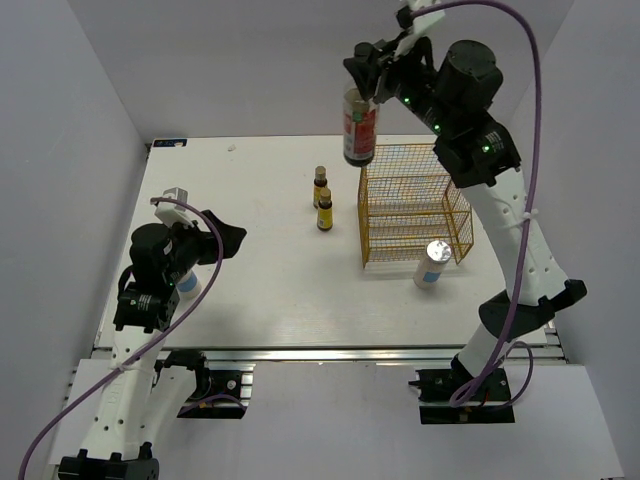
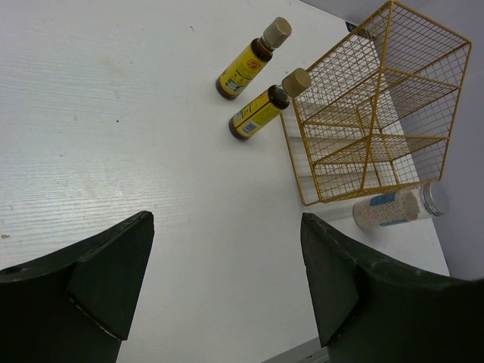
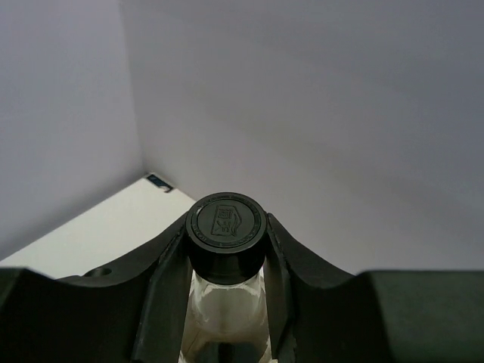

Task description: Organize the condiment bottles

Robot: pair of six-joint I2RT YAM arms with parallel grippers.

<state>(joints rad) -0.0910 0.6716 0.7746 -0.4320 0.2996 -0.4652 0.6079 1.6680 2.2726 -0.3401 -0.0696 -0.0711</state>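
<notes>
My right gripper (image 1: 378, 88) is shut on the neck of the taller dark-sauce bottle (image 1: 359, 127) with the red label. It holds the bottle high in the air near the yellow wire basket's back left corner. In the right wrist view the fingers (image 3: 170, 265) clamp just under the black cap (image 3: 225, 224). Two tiny brown yellow-labelled bottles (image 1: 321, 185) (image 1: 325, 211) stand left of the basket; both also show in the left wrist view (image 2: 253, 60) (image 2: 268, 106). One white blue-labelled cylinder (image 1: 433, 264) (image 2: 397, 207) stands at the basket's front right. Another white cylinder (image 1: 188, 285) is partly hidden under my left arm. My left gripper (image 1: 222, 240) (image 2: 227, 234) is open and empty.
The yellow wire basket (image 1: 405, 205) (image 2: 370, 113) stands right of centre, with shelves inside and nothing in it. White walls close in the table on the left, back and right. The table's near edge is a metal rail (image 1: 330, 352).
</notes>
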